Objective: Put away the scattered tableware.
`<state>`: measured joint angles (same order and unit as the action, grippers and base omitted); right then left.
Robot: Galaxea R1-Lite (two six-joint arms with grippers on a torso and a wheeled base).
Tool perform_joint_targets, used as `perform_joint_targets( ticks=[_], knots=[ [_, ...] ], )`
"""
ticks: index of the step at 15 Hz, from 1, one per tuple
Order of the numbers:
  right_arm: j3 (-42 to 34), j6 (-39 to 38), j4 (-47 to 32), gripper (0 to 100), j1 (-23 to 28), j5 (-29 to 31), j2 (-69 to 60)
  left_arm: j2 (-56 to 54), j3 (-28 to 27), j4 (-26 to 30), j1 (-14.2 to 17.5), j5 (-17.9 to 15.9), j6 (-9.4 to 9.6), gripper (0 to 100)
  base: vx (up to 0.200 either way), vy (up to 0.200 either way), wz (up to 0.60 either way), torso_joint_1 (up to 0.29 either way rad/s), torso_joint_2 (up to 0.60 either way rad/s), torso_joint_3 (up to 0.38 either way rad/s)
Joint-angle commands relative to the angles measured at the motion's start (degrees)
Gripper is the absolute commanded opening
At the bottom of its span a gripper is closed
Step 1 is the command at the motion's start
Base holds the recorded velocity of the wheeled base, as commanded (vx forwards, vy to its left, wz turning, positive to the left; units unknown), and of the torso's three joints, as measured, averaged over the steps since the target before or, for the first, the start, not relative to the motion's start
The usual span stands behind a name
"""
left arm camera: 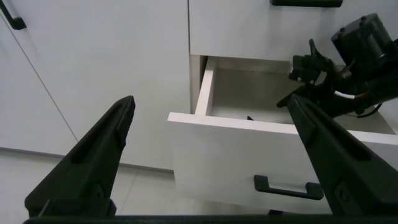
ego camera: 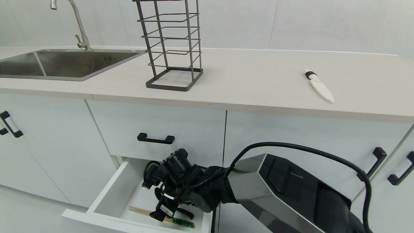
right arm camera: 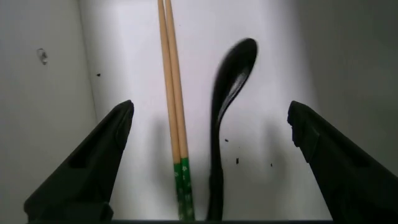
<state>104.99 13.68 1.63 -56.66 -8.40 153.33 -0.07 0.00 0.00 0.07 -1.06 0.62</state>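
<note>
Drawer (ego camera: 106,194): 1, pulled open below the countertop (ego camera: 252,81)
Chopsticks (right arm camera: 173,112): 1 pair, 2 sticks touching side by side on the drawer floor, green-patterned ends together
Spoon (right arm camera: 227,87): 1, black, just beside the chopsticks and parallel to them, with a narrow gap between
Knife (ego camera: 318,85): 1, white with a black band, on the countertop near its front edge, well apart from the rack (ego camera: 166,87), bare counter all round
Right gripper (right arm camera: 210,115): inside the drawer above chopsticks and spoon, fingers spread wide, holding nothing
Left gripper (left arm camera: 210,106): fingers apart, empty, out in front of the drawer's front panel
Sink (ego camera: 64,63): 1, at the counter's left end
</note>
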Motion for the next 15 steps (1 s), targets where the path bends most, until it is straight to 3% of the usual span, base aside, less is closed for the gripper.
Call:
perform_joint_targets(
  ticks=[1,10,15],
  knots=[
    [-0.31,0.12,-0.75,100,-1.26,0.05,-4.36,0.07,0.00,0.00,0.01,0.01,-0.01,100,0.000,0.000,0.00,0.000,0.00,0.000],
    [-3.12,-0.05,-0.84,100,-3.02,0.93,-10.60,0.07,0.00,0.00,0.01,0.01,-0.01,100,0.000,0.000,0.00,0.000,0.00,0.000],
    [-10.15,-0.23,1.62,100,-3.10,0.93,-17.01,0.07,0.00,0.00,0.01,0.01,-0.01,100,0.000,0.000,0.00,0.000,0.00,0.000]
  ],
)
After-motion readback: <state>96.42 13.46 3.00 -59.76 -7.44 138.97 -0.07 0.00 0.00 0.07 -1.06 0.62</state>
